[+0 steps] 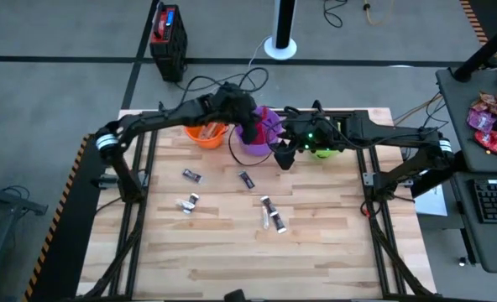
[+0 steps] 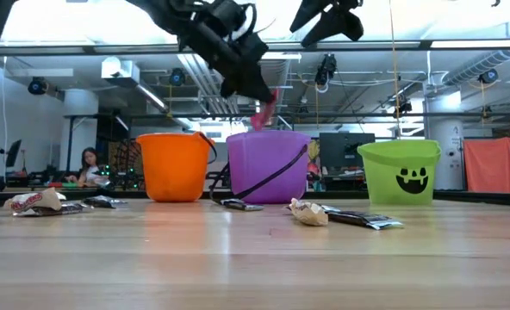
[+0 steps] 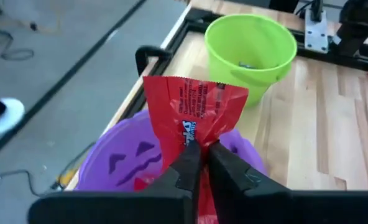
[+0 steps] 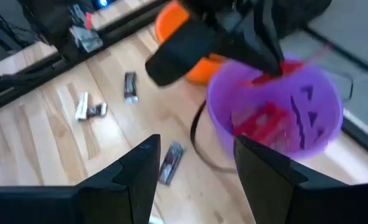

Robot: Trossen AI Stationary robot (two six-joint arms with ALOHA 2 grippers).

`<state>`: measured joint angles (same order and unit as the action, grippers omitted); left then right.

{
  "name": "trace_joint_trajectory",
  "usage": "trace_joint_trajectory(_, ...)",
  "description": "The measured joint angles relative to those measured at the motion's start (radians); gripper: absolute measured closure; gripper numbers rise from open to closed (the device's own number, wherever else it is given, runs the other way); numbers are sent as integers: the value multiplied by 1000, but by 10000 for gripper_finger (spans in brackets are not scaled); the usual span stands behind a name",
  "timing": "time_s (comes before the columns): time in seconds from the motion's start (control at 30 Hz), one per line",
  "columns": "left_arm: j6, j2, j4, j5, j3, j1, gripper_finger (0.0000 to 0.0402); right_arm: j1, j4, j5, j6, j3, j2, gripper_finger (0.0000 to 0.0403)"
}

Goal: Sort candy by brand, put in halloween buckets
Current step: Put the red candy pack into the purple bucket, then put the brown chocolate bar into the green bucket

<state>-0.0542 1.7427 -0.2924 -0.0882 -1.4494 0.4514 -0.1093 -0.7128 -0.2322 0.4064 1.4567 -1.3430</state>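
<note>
I'm seeing loose candy (image 1: 244, 179) lying mid-bench (image 1: 316, 260), near edge open. Farther back, my left claw (image 3: 199, 149) is pinching a red candy (image 3: 193, 109) above the purple bucket (image 1: 261, 138); my right claw (image 4: 193, 165) is hanging open beside it.

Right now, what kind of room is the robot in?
Probably a robotics lab or workshop: a wooden worktable on a bare grey floor, exposed ceiling ducts overhead, and a person at a desk in the background.
</note>
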Motion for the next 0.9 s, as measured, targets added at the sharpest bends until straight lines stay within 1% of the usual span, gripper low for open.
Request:
trace_joint_trajectory(0.13,5,42,-85,-6,-55,16,357,0,-88,29,103,0,0,207)
trace_joint_trajectory(0.27,-26,50,-154,-7,-102,21,318,2,-195,135,246,0,0,207)
trace_joint_trajectory(0.43,-76,40,-273,-8,-181,22,284,59,-267,236,407,-25,-24,207)
trace_joint_trajectory(0.57,-119,16,-440,-9,-285,16,276,125,-255,241,480,-79,-78,207)
trace_joint_trajectory(0.67,-129,1,-577,-10,-359,14,278,166,-204,237,519,-123,-143,207)
trace_joint_trajectory(0.77,-171,-19,-691,-10,-421,14,282,195,-137,219,536,-151,-235,206)
trace_joint_trajectory(0.9,-207,-66,-769,-10,-456,14,288,203,-66,210,543,-135,-377,206)
